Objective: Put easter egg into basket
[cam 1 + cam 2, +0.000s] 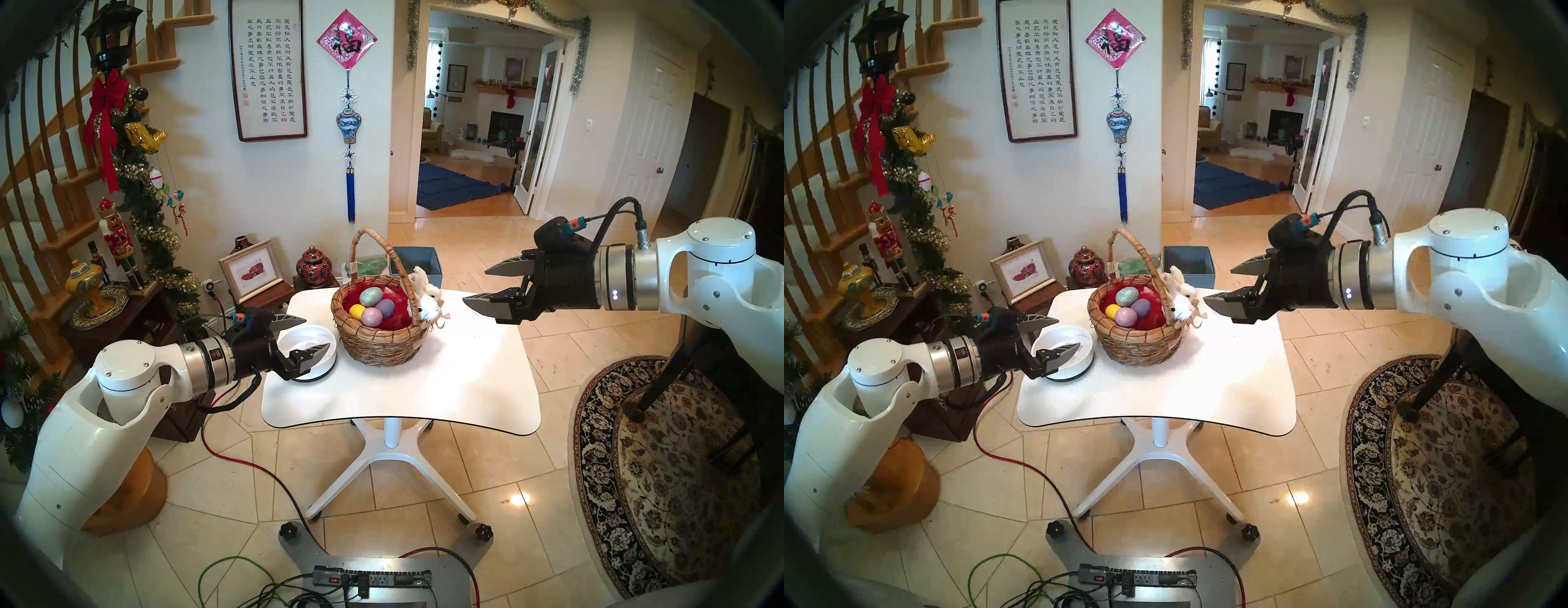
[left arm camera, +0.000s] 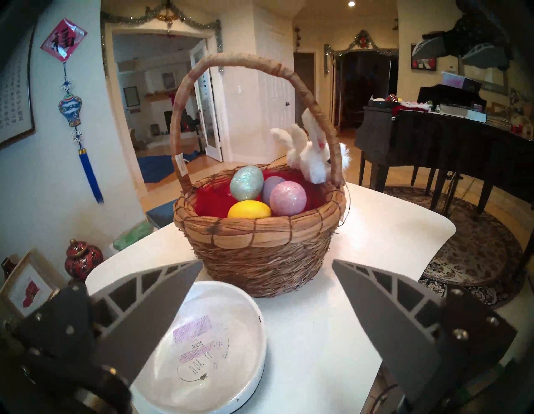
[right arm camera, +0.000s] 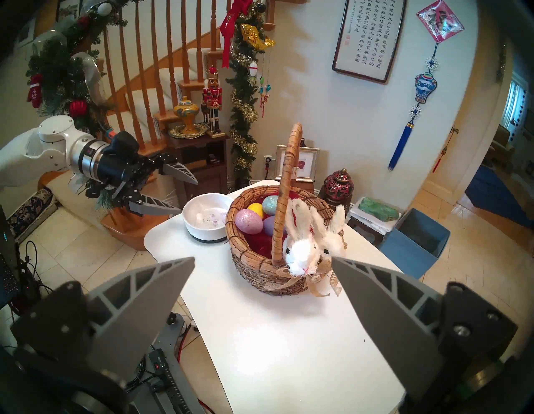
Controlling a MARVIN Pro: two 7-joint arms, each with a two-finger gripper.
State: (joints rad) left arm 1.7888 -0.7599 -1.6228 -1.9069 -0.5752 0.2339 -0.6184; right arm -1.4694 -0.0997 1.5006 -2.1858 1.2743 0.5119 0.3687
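The brown wicker basket (image 1: 379,339) (image 2: 265,260) (image 3: 254,266) with a tall handle and white plush bunnies (image 3: 300,248) stands at the back of the white table (image 1: 424,390). Several easter eggs lie on its red lining: green glitter (image 1: 370,296), purple (image 1: 385,308), yellow (image 1: 357,313) and pink glitter (image 1: 371,317). My left gripper (image 1: 317,332) (image 2: 267,261) is open and empty, hovering over a shallow white bowl (image 1: 326,365) just left of the basket. My right gripper (image 1: 475,285) (image 3: 263,258) is open and empty, raised to the basket's right.
The white bowl (image 2: 161,375) holds nothing. A blue box (image 1: 418,263) sits on the floor behind the table. Dark side tables with a red jar (image 1: 313,266) and a picture frame (image 1: 252,271) stand at the back left. Piano legs (image 1: 662,382) and a rug are on the right.
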